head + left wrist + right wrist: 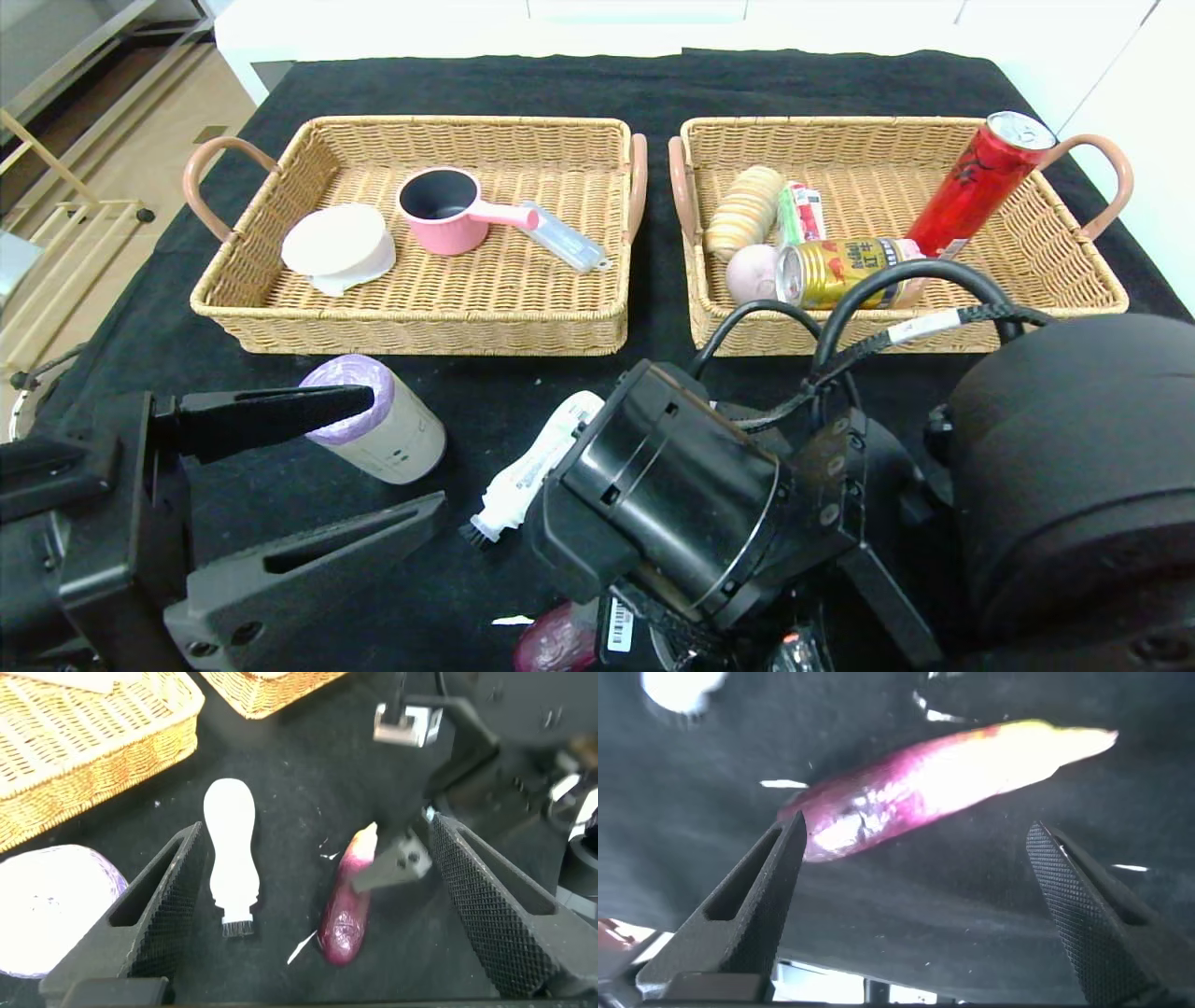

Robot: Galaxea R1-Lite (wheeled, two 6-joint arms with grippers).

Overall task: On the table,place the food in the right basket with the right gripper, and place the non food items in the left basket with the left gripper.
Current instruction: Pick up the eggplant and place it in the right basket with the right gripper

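Note:
On the black table [653, 84] in front of the baskets lie a beige roll with a purple top [378, 425], a white brush [537, 467] and a purple eggplant [558, 642], the eggplant mostly hidden under my right arm. My left gripper [408, 451] hovers open over the brush [229, 849] and eggplant [346, 915], holding nothing. My right gripper [917, 835] is open, low over the cloth, with the eggplant [934, 779] just beyond its fingertips. In the right basket [1074, 280] are a red can [980, 182], a gold can [840, 271], a green stick pack [801, 213] and a round pink item [752, 273].
The left basket [411, 331] holds a pink saucepan [446, 210], a white round piece [336, 245] and a clear oblong item [565, 238]. A striped bread roll [744, 210] lies in the right basket. The table's left edge drops to the floor.

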